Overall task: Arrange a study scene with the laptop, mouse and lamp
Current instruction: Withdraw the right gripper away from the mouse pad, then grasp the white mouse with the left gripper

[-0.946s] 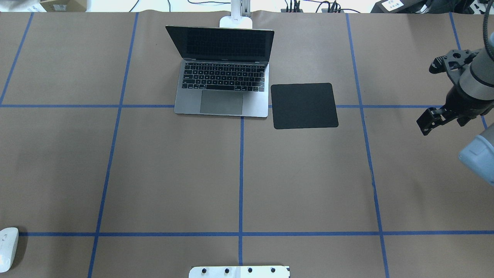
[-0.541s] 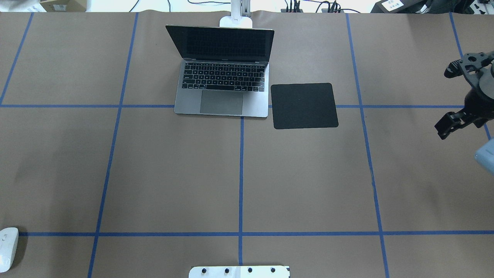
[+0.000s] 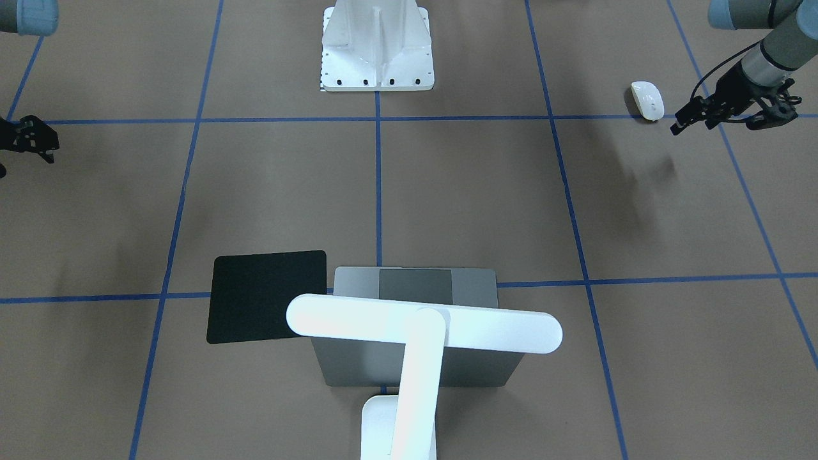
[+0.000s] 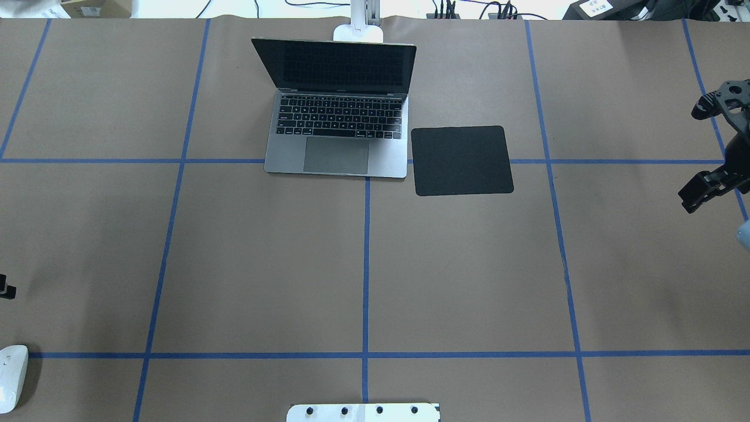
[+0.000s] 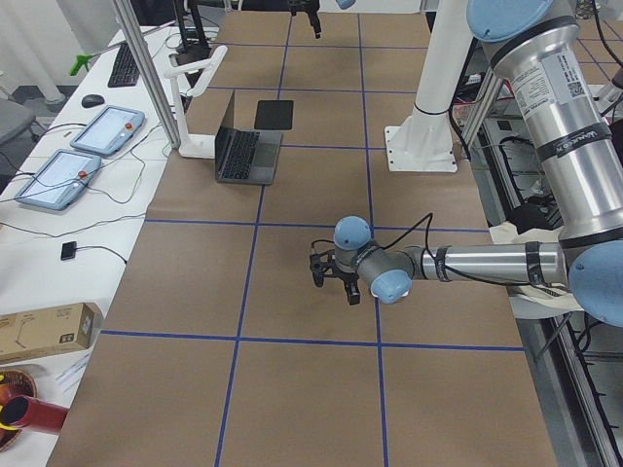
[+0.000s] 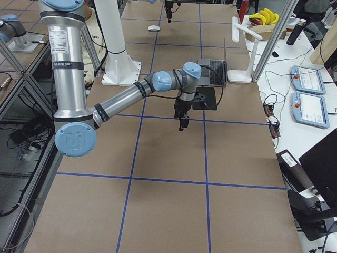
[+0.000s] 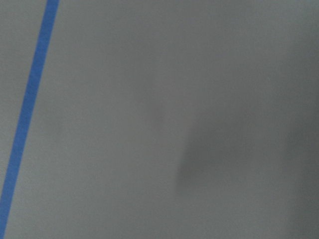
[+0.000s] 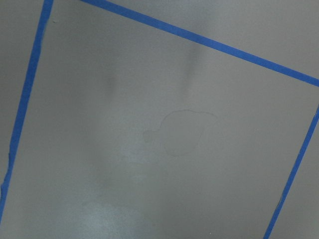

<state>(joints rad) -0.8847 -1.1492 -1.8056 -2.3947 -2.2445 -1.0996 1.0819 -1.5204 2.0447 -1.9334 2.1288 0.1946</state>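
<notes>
The laptop stands open at the back centre, screen dark; it also shows in the front view. The white lamp's base stands right behind it, and its bar head hangs over the lid. The white mouse lies at the near left edge and also shows in the front view. My left gripper hovers open and empty just beside the mouse, barely showing at the overhead view's left edge. My right gripper is open and empty at the far right, well away from everything.
A thin black square pad lies flat just right of the laptop. The white robot mount plate sits at the near centre edge. Blue tape lines grid the brown table.
My right gripper has drawn back to the right, toward the table's edge. My left gripper has come into the overhead view at the left edge, above the mouse.
</notes>
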